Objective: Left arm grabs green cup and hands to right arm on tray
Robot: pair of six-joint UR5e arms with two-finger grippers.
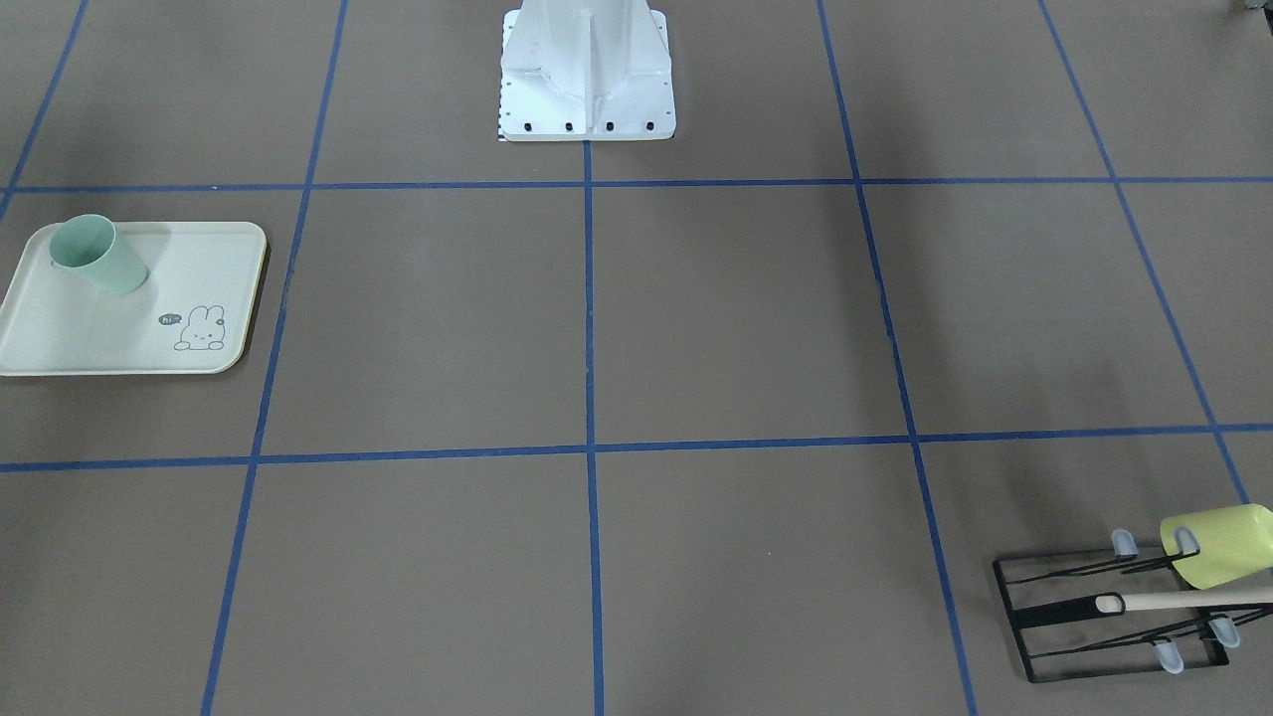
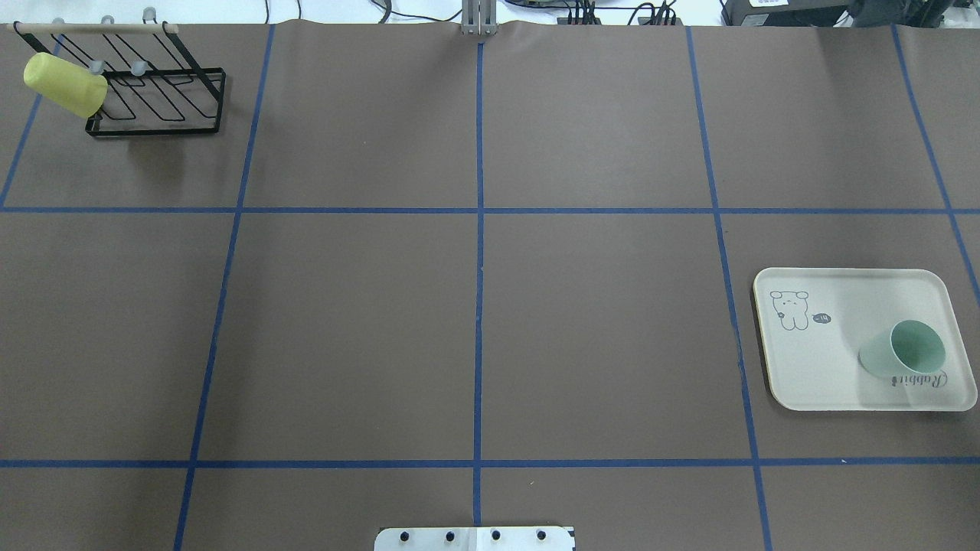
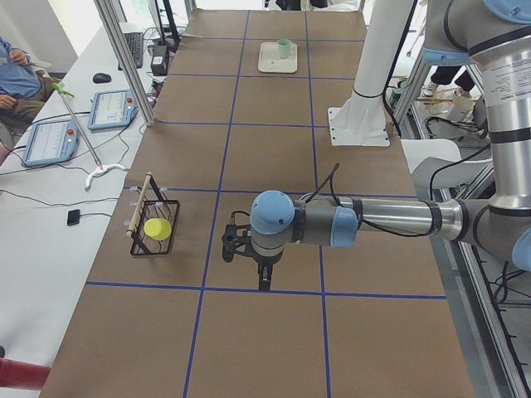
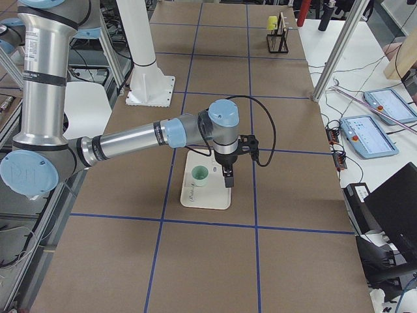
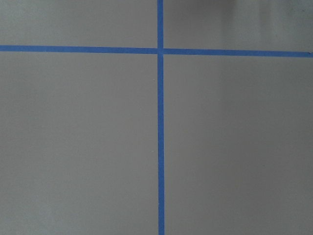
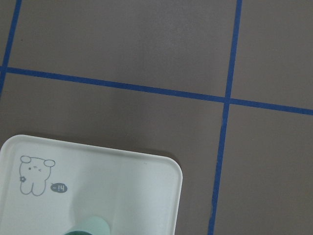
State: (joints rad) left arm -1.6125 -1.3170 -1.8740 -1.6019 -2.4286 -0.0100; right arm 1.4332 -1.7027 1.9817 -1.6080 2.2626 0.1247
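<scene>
The pale mint-green cup (image 2: pixel 903 348) stands upright, mouth up, on the cream rabbit tray (image 2: pixel 811 375). It also shows in the front view (image 1: pixel 97 255) near the tray's (image 1: pixel 99 338) corner. The right wrist view shows only the cup's rim (image 6: pixel 90 227) at the bottom edge. My right gripper (image 4: pixel 227 177) shows only in the right side view; it hangs above the tray (image 4: pixel 208 199), beside the cup (image 4: pixel 199 175), apart from it. My left gripper (image 3: pixel 257 274) shows only in the left side view, pointing down over bare table. I cannot tell whether either is open or shut.
A yellow-green cup (image 2: pixel 65 84) hangs on a black wire rack (image 2: pixel 176 107) at the far left corner; it also shows in the front view (image 1: pixel 1218 545). The white robot base (image 1: pixel 587 70) stands at the near middle edge. Blue tape lines grid the brown table.
</scene>
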